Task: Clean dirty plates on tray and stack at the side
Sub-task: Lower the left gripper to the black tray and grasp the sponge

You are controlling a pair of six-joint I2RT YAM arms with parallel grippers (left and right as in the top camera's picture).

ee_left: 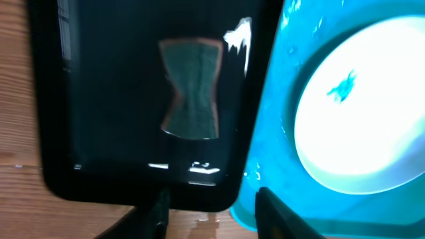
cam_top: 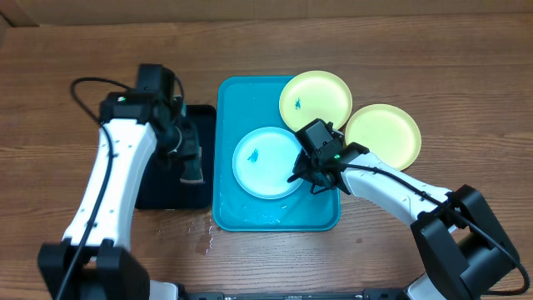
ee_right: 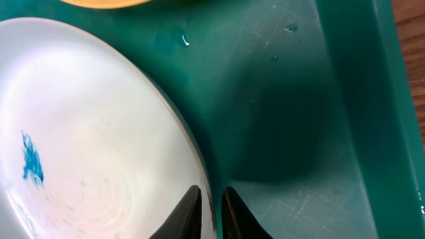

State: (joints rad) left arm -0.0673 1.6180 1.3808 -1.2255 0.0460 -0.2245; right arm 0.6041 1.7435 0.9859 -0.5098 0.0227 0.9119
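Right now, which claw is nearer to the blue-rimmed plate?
Right. The right claw grips the blue-rimmed plate by its right edge; the left claw hangs over the black tray, left of the plate.

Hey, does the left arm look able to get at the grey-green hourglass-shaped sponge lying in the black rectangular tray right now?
Probably yes. The left end effector hangs open over the black rectangular tray, and the grey-green hourglass-shaped sponge lies uncovered there with nothing between them.

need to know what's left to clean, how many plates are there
3. The light-blue plate lies in the tray; one yellow-green plate overlaps the tray's top right corner in the overhead view; the other yellow-green plate rests on the table beside it. None seems hidden.
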